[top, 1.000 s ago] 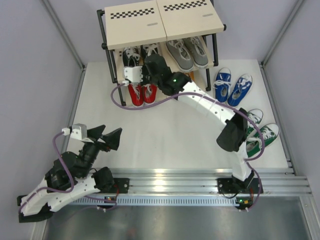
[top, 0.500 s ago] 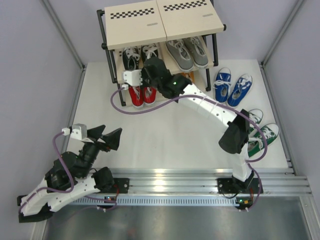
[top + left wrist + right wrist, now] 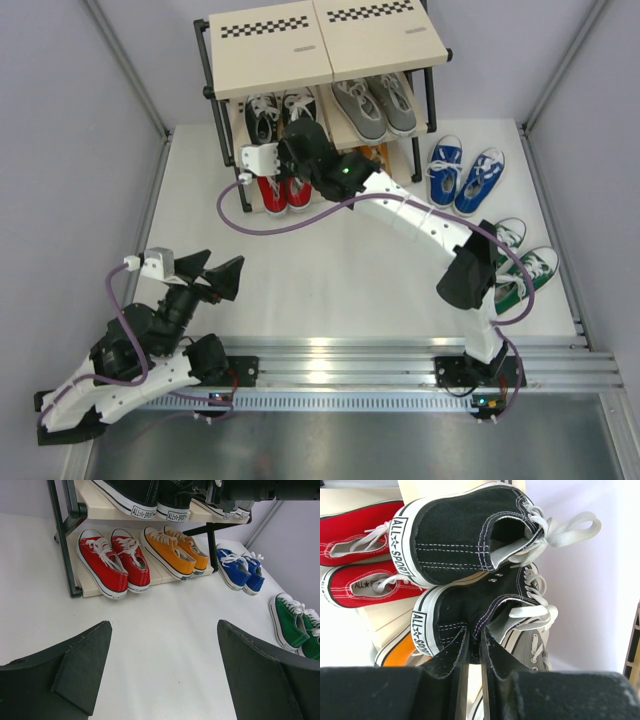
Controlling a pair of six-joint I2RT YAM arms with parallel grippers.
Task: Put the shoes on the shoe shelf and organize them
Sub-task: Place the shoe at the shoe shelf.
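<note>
Top external: the middle tier of the shoe shelf [image 3: 275,60] is entered by the right gripper [image 3: 475,636], its fingers pinched on the heel of a black shoe [image 3: 465,611] beside the grey pair [image 3: 375,105]. The blue pair [image 3: 465,175] and green pair [image 3: 520,265] are seen right of the shelf. The left gripper [image 3: 164,624] is held wide open, well in front of it.

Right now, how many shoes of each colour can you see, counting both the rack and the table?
Red shoes: 2
Orange shoes: 2
Black shoes: 2
Grey shoes: 2
Blue shoes: 2
Green shoes: 2
Total: 12 shoes
</note>
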